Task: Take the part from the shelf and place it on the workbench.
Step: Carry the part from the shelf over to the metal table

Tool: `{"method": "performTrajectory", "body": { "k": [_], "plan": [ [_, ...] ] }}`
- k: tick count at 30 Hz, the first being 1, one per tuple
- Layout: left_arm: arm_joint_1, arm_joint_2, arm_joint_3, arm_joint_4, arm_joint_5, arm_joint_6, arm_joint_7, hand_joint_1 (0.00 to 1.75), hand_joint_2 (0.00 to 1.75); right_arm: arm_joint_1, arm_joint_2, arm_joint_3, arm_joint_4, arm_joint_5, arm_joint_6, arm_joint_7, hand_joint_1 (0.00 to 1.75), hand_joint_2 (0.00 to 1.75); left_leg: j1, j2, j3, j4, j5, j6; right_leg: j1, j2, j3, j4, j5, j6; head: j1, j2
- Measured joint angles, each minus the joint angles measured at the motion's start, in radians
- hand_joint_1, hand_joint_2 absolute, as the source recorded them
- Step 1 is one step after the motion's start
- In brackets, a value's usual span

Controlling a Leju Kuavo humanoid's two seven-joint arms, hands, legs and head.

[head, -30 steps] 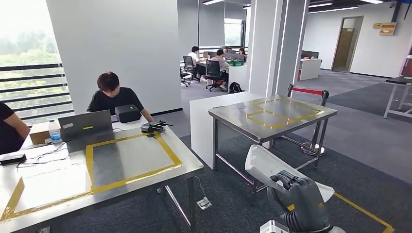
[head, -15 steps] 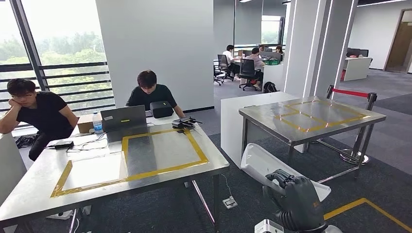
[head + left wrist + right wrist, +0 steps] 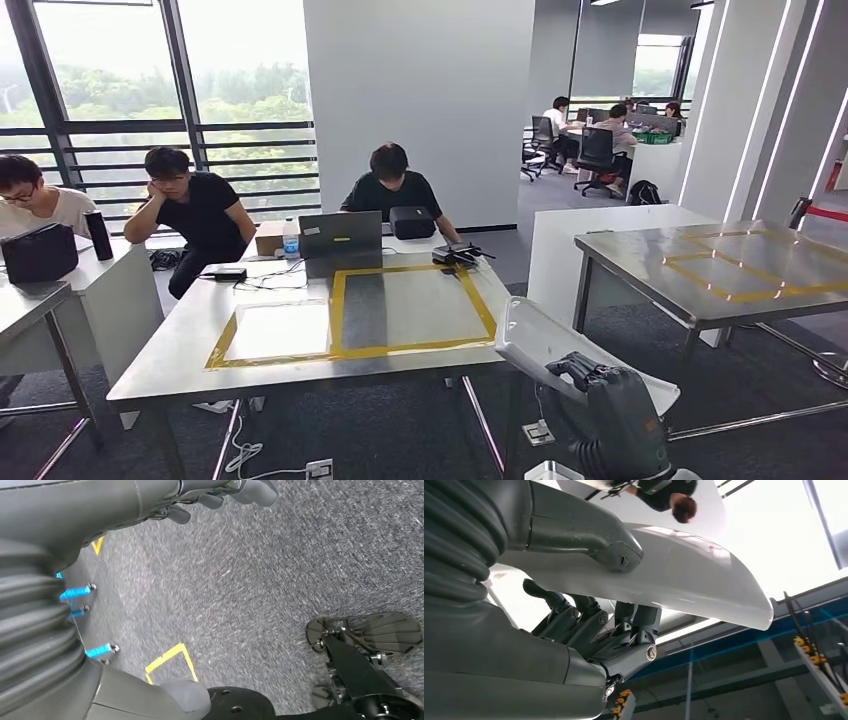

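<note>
The right hand (image 3: 610,400) sits at about 5 o'clock in the head view, its thumb over and its darker fingers (image 3: 589,625) under a long white part (image 3: 545,340), which it grips and holds in the air, tilted, just off the near right corner of the table (image 3: 170,375). The left hand (image 3: 220,495) hangs over dark grey carpet (image 3: 260,580) marked with yellow tape; its fingers are apart and hold nothing.

At 12 o'clock stands the steel table, its top marked by a yellow tape frame (image 3: 350,350) split into two fields, both bare. Along its far edge are a grey laptop (image 3: 340,237), a water bottle (image 3: 291,238), a black box (image 3: 412,221), cables and a small black device (image 3: 455,256). A person in black (image 3: 392,185) sits behind the laptop; two more sit at 10 o'clock, near a low white desk.

At 3 o'clock a second steel table (image 3: 640,275) carries its own yellow tape outlines. Beyond are a broad white pillar (image 3: 420,100), tall windows with green trees at 11 o'clock, and at 1 o'clock people seated at distant desks.
</note>
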Motion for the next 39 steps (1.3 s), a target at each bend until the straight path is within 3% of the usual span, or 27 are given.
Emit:
{"method": "performTrajectory", "body": {
  "k": [2, 4, 6, 8, 10, 11, 13, 15, 17, 18, 19, 22, 23, 26, 31, 33, 36, 37, 39],
  "plan": [
    [0.002, 0.0, 0.0, 0.0, 0.0, -0.002, -0.002, 0.0, 1.75, 0.001, 0.0, -0.001, 0.0, 0.004, 0.0, 0.0, 1.75, 1.75, 0.001, -0.021, -0.009, -0.002, 0.005, -0.015, 0.003, 0.012, 0.01, -0.028, 0.0, -0.006, 0.0, 0.0],
    [0.007, 0.001, 0.0, 0.001, 0.0, -0.004, -0.002, 0.0, 1.75, 0.0, 0.0, -0.002, -0.002, 0.011, -0.001, 0.001, 1.75, 1.75, 0.003, -0.027, -0.017, -0.005, 0.011, -0.028, 0.002, -0.012, 0.013, -0.033, 0.007, -0.021, -0.001, 0.0],
    [0.009, 0.002, 0.0, 0.002, 0.0, -0.005, -0.003, 0.0, 1.75, -0.002, 0.001, -0.003, -0.005, 0.018, -0.002, 0.002, 1.75, 1.75, 0.001, 0.019, -0.042, 0.039, -0.017, -0.036, -0.001, -0.038, 0.018, -0.04, 0.013, -0.036, -0.004, 0.0],
    [0.007, 0.001, 0.0, 0.002, 0.0, -0.006, -0.003, 0.0, 1.75, 0.0, 0.001, -0.003, -0.006, 0.023, -0.002, 0.007, 1.75, 1.75, 0.0, 0.074, -0.096, 0.16, -0.082, -0.042, 0.002, -0.064, 0.018, -0.042, 0.013, -0.044, -0.007, 0.0],
    [0.006, 0.001, 0.0, 0.002, 0.0, -0.006, -0.001, 0.0, 1.75, 0.005, 0.002, -0.004, -0.006, 0.03, -0.002, 0.016, 1.75, 1.75, 0.002, 0.087, -0.144, 0.27, -0.124, -0.046, 0.004, -0.091, 0.018, -0.041, 0.012, -0.046, -0.007, 0.0],
    [0.006, 0.001, 0.0, 0.002, 0.0, -0.006, 0.0, 0.0, 1.75, 0.008, 0.003, -0.004, -0.007, 0.035, -0.003, 0.019, 1.75, 1.75, 0.002, 0.089, -0.144, 0.277, -0.118, -0.047, 0.005, -0.104, 0.018, -0.041, 0.011, -0.046, -0.007, 0.0],
    [0.006, 0.002, 0.0, 0.001, -0.001, -0.006, 0.001, 0.0, 1.75, 0.011, 0.004, -0.004, -0.011, 0.042, -0.004, 0.022, 1.75, 1.75, 0.001, 0.105, -0.084, 0.177, -0.066, -0.043, 0.005, -0.129, 0.02, -0.038, 0.008, -0.043, -0.007, 0.0],
    [0.004, 0.004, 0.0, 0.0, -0.001, -0.006, 0.001, 0.0, 1.75, 0.011, 0.004, -0.006, -0.015, 0.045, -0.006, 0.023, 1.75, 1.75, -0.005, 0.143, -0.01, 0.048, -0.027, -0.032, 0.009, -0.148, 0.021, -0.035, 0.001, -0.034, -0.007, 0.0],
    [0.003, 0.004, 0.0, 0.0, -0.002, -0.006, 0.001, 0.0, 1.75, 0.011, 0.006, -0.01, -0.019, 0.046, -0.008, 0.024, 1.75, 1.75, -0.01, 0.156, 0.013, 0.005, -0.024, -0.018, 0.014, -0.161, 0.023, -0.035, -0.002, -0.024, -0.006, 0.0],
    [0.004, 0.004, 0.0, 0.0, -0.002, -0.006, 0.001, 0.0, 1.75, 0.011, 0.007, -0.012, -0.02, 0.045, -0.008, 0.022, 1.75, 1.75, -0.01, 0.147, 0.013, 0.002, -0.02, -0.011, 0.015, -0.166, 0.027, -0.039, 0.0, -0.019, -0.005, 0.0],
    [0.005, 0.003, 0.0, 0.0, -0.002, -0.006, 0.0, 0.0, 1.75, 0.012, 0.008, -0.014, -0.021, 0.044, -0.009, 0.019, 1.75, 1.75, -0.011, 0.143, 0.014, -0.002, -0.017, -0.01, 0.016, -0.171, 0.03, -0.044, 0.001, -0.021, -0.005, 0.0],
    [0.007, 0.003, 0.001, 0.001, -0.002, -0.006, -0.005, 0.0, 1.75, 0.012, 0.009, -0.018, -0.023, 0.037, -0.011, 0.001, 1.75, 1.75, -0.008, 0.136, 0.018, -0.013, -0.01, -0.009, 0.019, -0.174, 0.036, -0.055, 0.004, -0.051, -0.004, 0.0],
    [0.008, 0.003, 0.001, 0.001, -0.003, -0.006, -0.008, 0.0, 1.75, 0.011, 0.009, -0.019, -0.023, 0.036, -0.011, -0.003, 1.75, 1.75, -0.008, 0.134, 0.018, -0.013, -0.011, -0.007, 0.02, -0.174, 0.037, -0.057, 0.006, -0.055, -0.003, 0.0],
    [0.009, 0.003, 0.001, 0.001, -0.007, -0.005, -0.013, 0.0, 1.75, 0.011, 0.01, -0.02, -0.023, 0.038, -0.008, -0.004, 1.75, 1.75, -0.01, 0.136, 0.018, -0.012, -0.013, -0.002, 0.019, -0.172, 0.04, -0.064, 0.01, -0.045, -0.002, 0.0],
    [0.007, 0.003, 0.001, 0.0, -0.013, 0.002, -0.017, 0.0, 1.75, 0.009, 0.01, -0.021, -0.023, 0.044, 0.0, 0.0, 1.75, 1.75, -0.011, 0.139, 0.017, -0.01, -0.014, 0.003, 0.016, -0.168, 0.041, -0.069, 0.014, -0.01, -0.002, 0.0],
    [0.006, 0.003, 0.001, 0.0, -0.014, 0.004, -0.017, 0.0, 1.75, 0.006, 0.01, -0.021, -0.021, 0.045, 0.003, 0.001, 1.75, 1.75, -0.011, 0.14, 0.017, -0.009, -0.013, 0.004, 0.015, -0.167, 0.041, -0.069, 0.015, -0.007, -0.002, 0.0],
    [0.006, 0.005, 0.002, 0.0, -0.014, 0.004, -0.017, 0.0, 1.75, -0.002, 0.013, -0.021, -0.019, 0.046, 0.008, 0.002, 1.75, 1.75, -0.013, 0.136, 0.021, -0.026, -0.011, 0.019, 0.011, -0.168, 0.05, -0.079, 0.02, 0.006, -0.003, 0.0],
    [0.006, 0.005, 0.002, 0.0, -0.014, 0.004, -0.017, 0.0, 1.75, -0.006, 0.014, -0.021, -0.019, 0.047, 0.009, 0.001, 1.75, 1.75, -0.01, 0.132, 0.029, -0.04, -0.006, 0.026, 0.01, -0.153, 0.049, -0.073, 0.014, 0.011, -0.003, 0.0],
    [0.002, 0.003, 0.002, 0.0, -0.015, 0.004, -0.018, 0.0, 1.75, -0.01, 0.014, -0.022, -0.017, 0.048, 0.009, 0.001, 1.75, 1.75, -0.001, 0.127, 0.047, -0.064, 0.009, 0.031, 0.009, -0.1, 0.017, 0.001, -0.029, 0.012, -0.001, 0.0]
  ]
}}
